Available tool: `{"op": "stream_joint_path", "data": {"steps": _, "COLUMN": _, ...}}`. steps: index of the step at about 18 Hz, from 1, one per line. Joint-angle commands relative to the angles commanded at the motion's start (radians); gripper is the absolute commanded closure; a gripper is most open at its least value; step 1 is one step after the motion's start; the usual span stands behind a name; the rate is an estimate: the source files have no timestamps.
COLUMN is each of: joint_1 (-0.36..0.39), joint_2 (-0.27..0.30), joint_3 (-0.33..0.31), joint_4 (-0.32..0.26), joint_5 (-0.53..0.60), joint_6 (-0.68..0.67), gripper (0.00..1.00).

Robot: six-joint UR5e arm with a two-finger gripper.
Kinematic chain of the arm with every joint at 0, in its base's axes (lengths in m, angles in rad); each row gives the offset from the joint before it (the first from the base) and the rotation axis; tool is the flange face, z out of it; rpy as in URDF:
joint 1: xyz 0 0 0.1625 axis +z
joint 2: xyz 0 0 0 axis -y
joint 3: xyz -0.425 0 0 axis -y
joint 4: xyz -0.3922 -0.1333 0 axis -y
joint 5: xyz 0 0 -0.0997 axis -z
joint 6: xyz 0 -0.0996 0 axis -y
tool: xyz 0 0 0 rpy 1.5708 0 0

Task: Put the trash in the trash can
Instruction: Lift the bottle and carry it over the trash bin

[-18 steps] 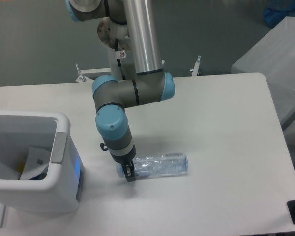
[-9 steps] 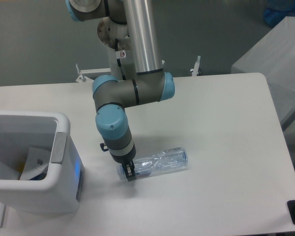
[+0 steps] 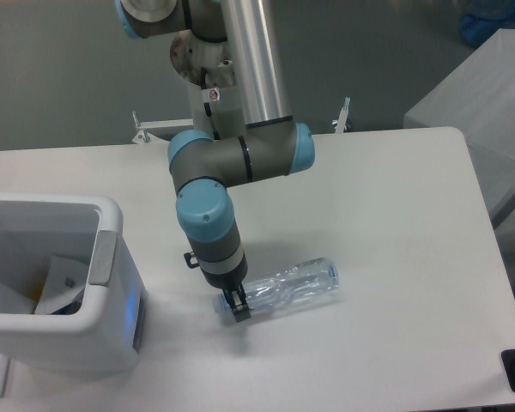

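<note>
Camera view: tool [image 3: 235, 305] clamped onto the crushed bottle's [image 3: 293, 285] left end.

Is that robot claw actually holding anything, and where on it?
Yes: the gripper grips the crushed plastic bottle at its left end, nearest the trash can.

Polished silver tube for the long link of the arm [image 3: 251, 64], grey joint housings capped in light blue. Small round red-and-white sticker on the upper joint. Grey-and-silver banded wrist with a little black tab on its side. Short black gripper [image 3: 234, 305] at the tip
</note>
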Motion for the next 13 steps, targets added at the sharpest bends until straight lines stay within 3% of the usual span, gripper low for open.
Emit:
{"op": "stream_joint_path", "data": {"steps": 5, "joint_1": 0.025, "joint_2": 0.023, "joint_3": 0.044, "joint_4": 0.000, "joint_5": -0.012, "joint_6": -0.069, "gripper": 0.43}}
{"op": "stream_joint_path", "data": {"steps": 13, "joint_1": 0.101, "joint_2": 0.127, "joint_3": 0.210, "joint_4": 0.000, "joint_5": -0.251, "joint_6": -0.556, "gripper": 0.43}}
